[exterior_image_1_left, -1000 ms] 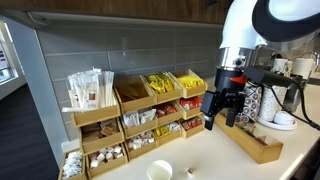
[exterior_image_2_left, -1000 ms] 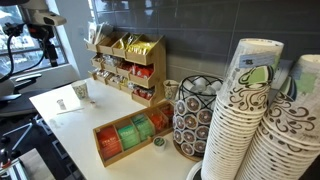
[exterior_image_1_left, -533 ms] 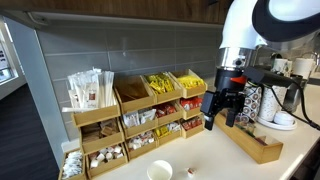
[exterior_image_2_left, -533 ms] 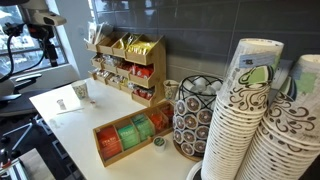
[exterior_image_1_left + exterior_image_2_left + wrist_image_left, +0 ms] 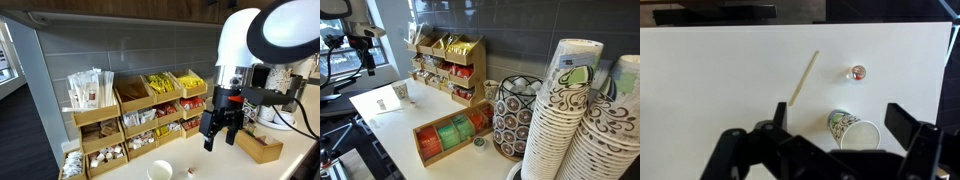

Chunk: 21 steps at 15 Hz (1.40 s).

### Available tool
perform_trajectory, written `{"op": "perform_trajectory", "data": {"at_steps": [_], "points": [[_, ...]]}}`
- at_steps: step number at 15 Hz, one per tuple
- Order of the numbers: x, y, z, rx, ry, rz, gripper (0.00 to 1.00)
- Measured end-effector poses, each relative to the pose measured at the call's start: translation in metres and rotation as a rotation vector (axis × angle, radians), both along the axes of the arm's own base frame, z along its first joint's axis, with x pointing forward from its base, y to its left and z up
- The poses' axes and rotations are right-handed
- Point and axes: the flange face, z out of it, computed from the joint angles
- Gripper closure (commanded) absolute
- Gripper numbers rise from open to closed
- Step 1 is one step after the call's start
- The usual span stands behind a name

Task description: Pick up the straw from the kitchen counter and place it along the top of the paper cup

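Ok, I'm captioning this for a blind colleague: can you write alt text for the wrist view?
A thin tan straw lies diagonally on the pale cream counter, with a small white paper cup right of its lower end and a tiny round object farther up the frame. The dark gripper hangs over them, jaws wide open, holding nothing.

Your kitchen counter (image 5: 720, 70) reads as smooth, matt cream right out to its edges. The straw (image 5: 803, 78) is dull pale tan; paper or wood, you cannot tell. The paper cup (image 5: 862, 133) is matt white at its rolled rim. Along the counter's back edge stands a bare-wood rack (image 5: 135, 100) against grey tiles (image 5: 130, 45) with a soft sheen. Your gripper (image 5: 220, 143) is matt black under a glossy white arm shell (image 5: 240, 35). The stacked cups (image 5: 560, 110) are printed paper, beside a dark wire holder (image 5: 512, 120).
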Motion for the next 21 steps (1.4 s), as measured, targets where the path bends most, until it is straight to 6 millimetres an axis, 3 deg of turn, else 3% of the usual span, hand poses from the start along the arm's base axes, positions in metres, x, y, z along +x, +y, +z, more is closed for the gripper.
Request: {"op": "perform_trajectory", "data": {"at_steps": [5,9,17,21], "points": [[-0.011,0.035,-0.057,0.010,-0.149,-0.019,0.00],[-0.021,0.051,-0.101,-0.007,-0.246,-0.047,0.00],[-0.020,0.051,-0.109,-0.012,-0.242,-0.044,0.00],[-0.017,0.053,-0.131,-0.073,-0.211,-0.003,0.00]]}}
